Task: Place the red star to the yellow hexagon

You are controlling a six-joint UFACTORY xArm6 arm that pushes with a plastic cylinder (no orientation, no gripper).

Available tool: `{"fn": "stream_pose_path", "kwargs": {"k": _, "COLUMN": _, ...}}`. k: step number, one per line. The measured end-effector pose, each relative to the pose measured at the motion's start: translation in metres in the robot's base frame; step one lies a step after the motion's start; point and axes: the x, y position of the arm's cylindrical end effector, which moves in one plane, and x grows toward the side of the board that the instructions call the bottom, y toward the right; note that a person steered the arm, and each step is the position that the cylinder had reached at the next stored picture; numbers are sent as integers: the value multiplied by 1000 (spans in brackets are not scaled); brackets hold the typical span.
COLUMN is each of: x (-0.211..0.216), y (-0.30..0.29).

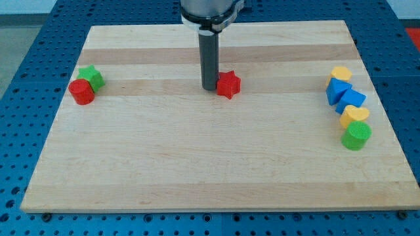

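The red star (229, 84) lies on the wooden board, a little above its middle. My tip (209, 88) stands right at the star's left side, touching or nearly touching it. The yellow hexagon (340, 74) sits far to the view's right, at the top of a column of blocks near the board's right edge. The star is well apart from it.
Below the yellow hexagon lie two blue blocks (338, 88) (352, 100), a yellow heart-like block (355, 115) and a green cylinder (356, 136). At the view's left a green star (91, 77) touches a red cylinder (83, 92). The wooden board (210, 177) rests on a blue perforated table.
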Motion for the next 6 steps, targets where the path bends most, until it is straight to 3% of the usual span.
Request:
{"fn": "stream_pose_path", "kwargs": {"k": 1, "x": 22, "y": -17}}
{"fn": "stream_pose_path", "kwargs": {"k": 4, "x": 23, "y": 7}}
{"fn": "stream_pose_path", "kwargs": {"k": 6, "x": -14, "y": 38}}
